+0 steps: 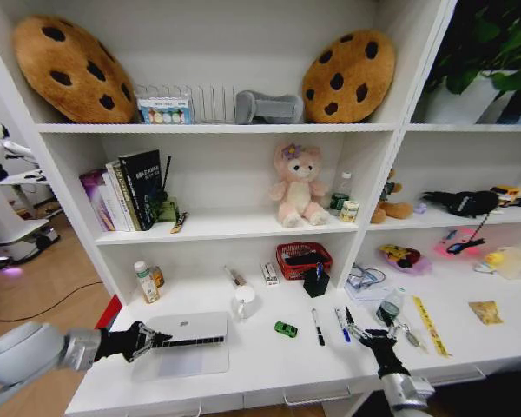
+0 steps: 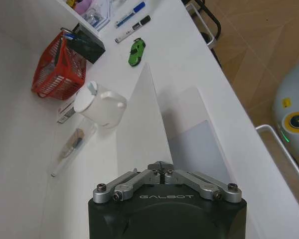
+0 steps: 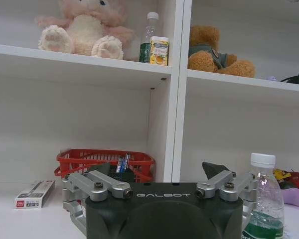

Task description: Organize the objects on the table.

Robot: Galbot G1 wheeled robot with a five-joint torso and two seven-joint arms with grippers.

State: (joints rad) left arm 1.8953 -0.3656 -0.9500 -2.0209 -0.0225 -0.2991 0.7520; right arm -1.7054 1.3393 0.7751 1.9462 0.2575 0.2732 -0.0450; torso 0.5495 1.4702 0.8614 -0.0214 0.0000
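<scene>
While the left gripper [image 1: 154, 340] pinches the half-open silver laptop's [image 1: 189, 331] lid edge, the right gripper [image 1: 369, 334] hovers spread beside a clear green-labelled bottle [image 1: 389, 307].

Tall white wooden shelves [image 1: 243, 129] stand against the back. They join a long white desk [image 1: 269, 360] with metal bar handles on its drawers. The floor [image 1: 43, 300] is light brown wood. In one top corner, a big plant with dark green leaves [image 1: 491, 39] fills a shelf space.

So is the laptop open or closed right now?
Partly open: the laptop's lid stands raised off its base, with the left tool shut on the lid's edge.
</scene>
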